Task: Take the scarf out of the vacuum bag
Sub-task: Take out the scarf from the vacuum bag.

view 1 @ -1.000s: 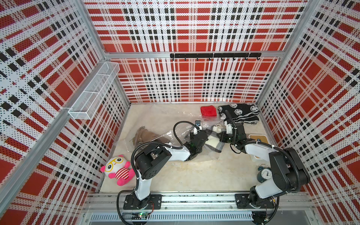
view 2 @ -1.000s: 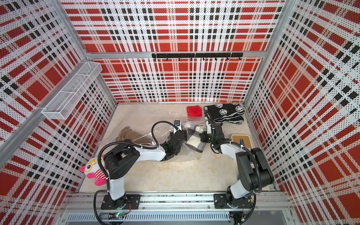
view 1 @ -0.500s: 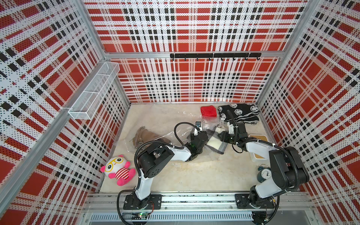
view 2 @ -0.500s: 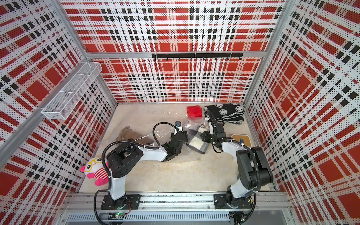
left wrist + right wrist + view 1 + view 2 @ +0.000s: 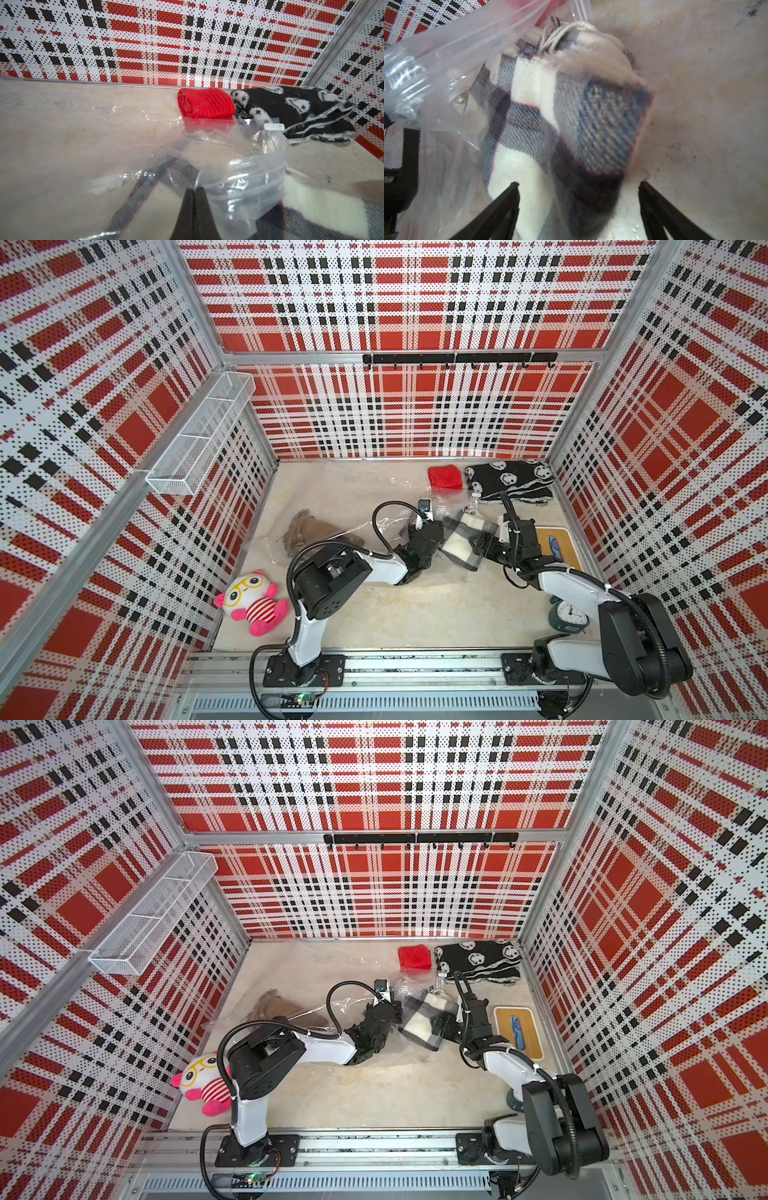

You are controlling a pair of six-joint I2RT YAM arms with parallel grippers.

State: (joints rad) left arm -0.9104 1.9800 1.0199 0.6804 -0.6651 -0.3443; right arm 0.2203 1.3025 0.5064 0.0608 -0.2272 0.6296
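Your left fingers [image 5: 186, 207] are pressing tight together, no gap between them. They're pinching the film of the large clear crinkly plastic vacuum bag [image 5: 239, 176] right at its open zip-seal mouth. Your right fingers [image 5: 508, 199] are standing spread wide, and the folded cream, grey and black checked woven scarf [image 5: 591, 124] is lying between them. I can't tell whether either tip is touching the cloth, and they're gripping nothing.

The scarf is resting on the table [image 5: 415, 614] between your two arms, partly out of the bag. The end toward the right fingers is lying bare, and the end toward the left fingers is sitting under plastic. Deeper in the bag, toward the left wall, a brown fringed cloth [image 5: 309, 531] is showing through the film. A folded red knitted cloth [image 5: 445, 477] is lying at the bag's far edge. Beside it, a black knit with white face motifs [image 5: 509, 485] is filling the back right corner. Just right of your right arm, a white-rimmed wooden tray [image 5: 567, 551] is holding a small blue object [image 5: 552, 542].

The near half of the table is lying open in front of the scarf. A dark green round alarm clock [image 5: 568, 616] is standing by the right wall, and a pink plush toy [image 5: 251, 603] is lying in the near left corner.
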